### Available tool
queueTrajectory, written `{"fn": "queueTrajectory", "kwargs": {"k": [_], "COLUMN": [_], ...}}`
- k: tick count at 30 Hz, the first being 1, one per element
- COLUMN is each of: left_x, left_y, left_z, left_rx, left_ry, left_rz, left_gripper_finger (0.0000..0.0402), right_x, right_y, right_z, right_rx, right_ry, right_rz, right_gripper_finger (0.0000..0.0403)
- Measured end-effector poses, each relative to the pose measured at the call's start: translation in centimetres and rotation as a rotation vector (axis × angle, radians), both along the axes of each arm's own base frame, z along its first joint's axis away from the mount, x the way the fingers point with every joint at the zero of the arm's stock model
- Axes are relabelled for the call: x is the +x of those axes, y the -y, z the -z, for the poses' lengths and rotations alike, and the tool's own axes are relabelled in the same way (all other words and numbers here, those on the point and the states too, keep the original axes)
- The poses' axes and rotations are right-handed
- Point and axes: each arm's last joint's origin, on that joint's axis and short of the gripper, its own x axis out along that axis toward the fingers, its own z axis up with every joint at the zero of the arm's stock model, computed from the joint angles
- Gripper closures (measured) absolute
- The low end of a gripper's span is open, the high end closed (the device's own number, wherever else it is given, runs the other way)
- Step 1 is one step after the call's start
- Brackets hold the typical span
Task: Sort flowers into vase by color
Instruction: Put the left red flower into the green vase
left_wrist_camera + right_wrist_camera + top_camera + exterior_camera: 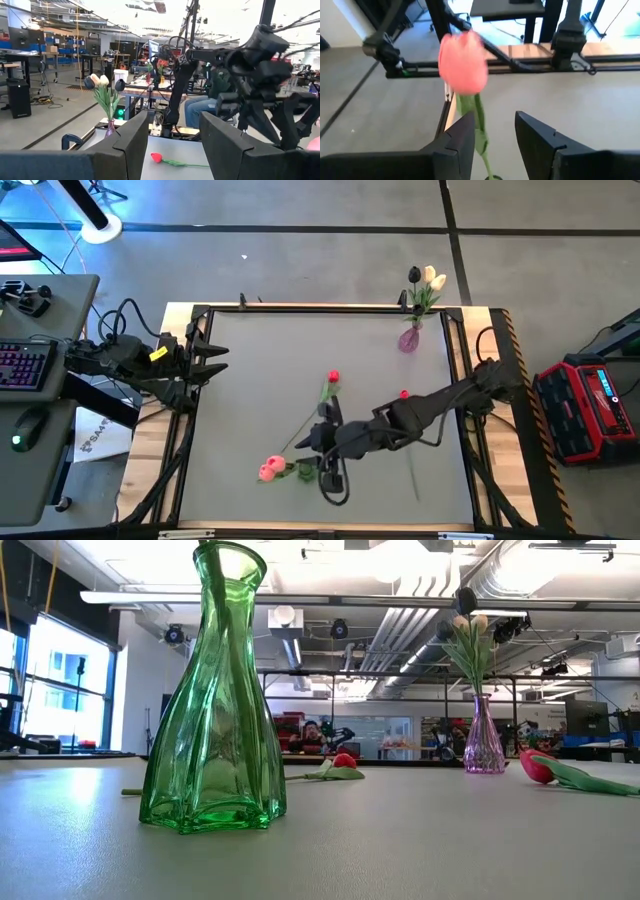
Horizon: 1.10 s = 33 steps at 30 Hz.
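Observation:
A green glass vase stands near the table's front edge. Pink tulips lean out of it toward the left. My right gripper hovers over the vase, open, with one pink tulip's stem rising between its fingers and the head above them. Two red tulips lie flat on the table. A purple vase at the far right holds cream and dark tulips. My left gripper waits open at the table's left edge. My right gripper's fingers stand on either side of the pink tulip's stem, with a gap far wider than the stem. The stem runs close beside one finger; I cannot tell whether it touches that finger.
The red tulips' long stems cross the table's middle and its right part. In the low view their heads lie beyond the green vase. A black frame borders the table. People sit in the room behind.

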Motion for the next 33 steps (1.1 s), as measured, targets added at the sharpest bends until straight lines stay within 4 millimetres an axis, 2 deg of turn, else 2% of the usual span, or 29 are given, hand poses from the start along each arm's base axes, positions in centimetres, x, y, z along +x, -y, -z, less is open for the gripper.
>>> {"fn": "queueTrajectory", "kwargs": {"k": [6,11,15,19,23,27,30,33], "left_x": [0.0,0.0,0.0,0.0,0.0,0.0,0.0,0.0], "left_y": [0.0,0.0,0.0,0.0,0.0,0.0,0.0,0.0], "left_z": [0.0,0.0,0.0,0.0,0.0,0.0,0.0,0.0], "left_rx": [0.0,0.0,0.0,0.0,0.0,0.0,0.0,0.0], "left_ry": [0.0,0.0,0.0,0.0,0.0,0.0,0.0,0.0], "left_rz": [0.0,0.001,0.0,0.001,0.001,0.0,0.0,0.0], "left_gripper_finger": [0.0238,0.0238,0.0238,0.0238,0.0238,0.0238,0.0238,0.0238], "right_x": [-1.3,-2.9,-3.4,-3.7,-4.8,-5.9,-5.9,-5.4], "right_y": [2.2,5.3,8.1,11.2,14.0,15.7,16.6,17.1], "right_z": [-3.0,-5.5,-5.8,-4.6,-2.0,0.5,1.9,3.9], "right_rx": [0.036,0.038,0.056,0.107,0.141,0.046,-0.001,0.03], "right_ry": [0.068,0.114,0.062,-0.091,-0.39,-0.633,-0.727,-0.785], "right_rz": [0.025,0.097,0.211,0.353,0.512,0.739,0.879,0.93], "right_gripper_finger": [0.0274,0.0274,0.0274,0.0274,0.0274,0.0274,0.0274,0.0274]}}
